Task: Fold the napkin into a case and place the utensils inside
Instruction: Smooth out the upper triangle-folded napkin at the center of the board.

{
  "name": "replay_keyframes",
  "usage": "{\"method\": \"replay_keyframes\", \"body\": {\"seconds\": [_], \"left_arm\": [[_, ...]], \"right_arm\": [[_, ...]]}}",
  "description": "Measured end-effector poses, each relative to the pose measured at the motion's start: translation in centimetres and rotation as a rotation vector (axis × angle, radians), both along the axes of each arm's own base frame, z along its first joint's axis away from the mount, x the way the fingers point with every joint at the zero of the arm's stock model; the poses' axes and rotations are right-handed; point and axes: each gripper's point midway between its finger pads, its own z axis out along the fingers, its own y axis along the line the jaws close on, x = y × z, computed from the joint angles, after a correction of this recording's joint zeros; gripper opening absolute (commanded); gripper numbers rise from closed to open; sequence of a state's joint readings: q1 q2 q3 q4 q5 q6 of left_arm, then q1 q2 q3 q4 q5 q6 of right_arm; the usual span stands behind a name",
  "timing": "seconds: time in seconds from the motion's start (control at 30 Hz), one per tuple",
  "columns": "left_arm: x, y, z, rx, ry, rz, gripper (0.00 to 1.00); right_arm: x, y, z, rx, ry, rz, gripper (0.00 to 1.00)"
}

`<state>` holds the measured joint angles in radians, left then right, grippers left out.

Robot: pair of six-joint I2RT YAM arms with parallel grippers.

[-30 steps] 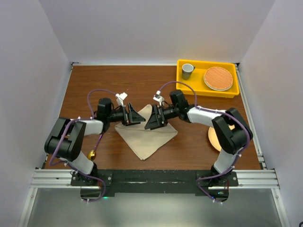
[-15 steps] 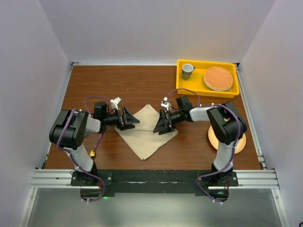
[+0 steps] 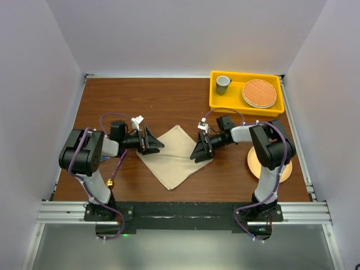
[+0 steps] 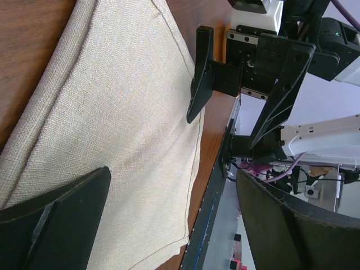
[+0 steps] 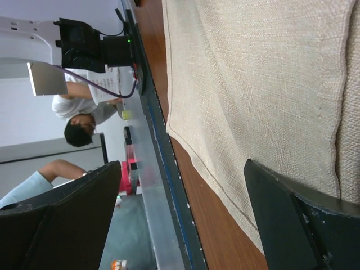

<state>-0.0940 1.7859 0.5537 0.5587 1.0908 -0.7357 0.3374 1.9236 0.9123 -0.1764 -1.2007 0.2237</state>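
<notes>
The beige napkin (image 3: 173,158) lies flat on the table as a diamond, with a folded ridge along one side (image 4: 112,112) (image 5: 253,79). My left gripper (image 3: 154,142) stands open at its left corner, low over the cloth (image 4: 174,225) with nothing between the fingers. At the right corner my right gripper (image 3: 198,153) is also open and empty, its fingers straddling the napkin's edge (image 5: 180,225). A small shiny gold piece (image 3: 108,182), possibly the spoon's bowl, peeks out beside the left arm. Its purple handle is also in view.
A yellow tray (image 3: 246,106) at the back right holds a grey cup (image 3: 223,84) and a round woven mat (image 3: 259,93). A peach plate (image 3: 286,171) lies under the right arm's elbow. White walls close in three sides.
Both grippers have drawn apart, from over the napkin's middle out to its left and right corners, and stayed open. The napkin lies as before.
</notes>
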Motion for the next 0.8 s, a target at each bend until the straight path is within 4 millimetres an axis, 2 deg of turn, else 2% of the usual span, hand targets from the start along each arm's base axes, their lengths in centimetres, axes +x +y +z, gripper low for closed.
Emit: {"method": "replay_keyframes", "body": {"seconds": [0.13,0.23,0.27,0.33,0.4,0.47,0.63,0.8], "left_arm": [[-0.3,-0.6,0.6,0.010,-0.024,-0.020,1.00],[-0.6,-2.8,2.7,0.017,-0.095,-0.072,1.00],[-0.4,-3.2,3.4,0.016,-0.120,-0.073,1.00],[-1.0,-5.3,4.9,0.003,-0.165,-0.113,1.00],[-1.1,-6.9,5.8,-0.007,-0.186,-0.125,1.00],[-1.4,-8.4,5.9,-0.010,-0.182,-0.135,1.00],[-1.6,-11.1,3.8,0.018,-0.114,-0.141,1.00],[-1.8,-11.5,0.5,0.076,-0.009,-0.115,1.00]], "right_arm": [[-0.2,-0.3,1.0,-0.027,0.018,-0.015,0.89],[0.4,-0.4,3.6,-0.035,-0.025,-0.053,0.71],[0.7,-0.4,4.5,-0.034,-0.048,-0.063,0.60],[1.5,-0.6,6.1,-0.037,-0.106,-0.094,0.52],[2.3,-1.0,6.5,-0.062,-0.141,-0.132,0.45],[2.8,-1.5,5.7,-0.104,-0.138,-0.162,0.38],[3.3,-2.3,2.0,-0.215,-0.074,-0.199,0.34],[3.2,-3.1,-1.2,-0.306,-0.032,-0.203,0.33]]}}
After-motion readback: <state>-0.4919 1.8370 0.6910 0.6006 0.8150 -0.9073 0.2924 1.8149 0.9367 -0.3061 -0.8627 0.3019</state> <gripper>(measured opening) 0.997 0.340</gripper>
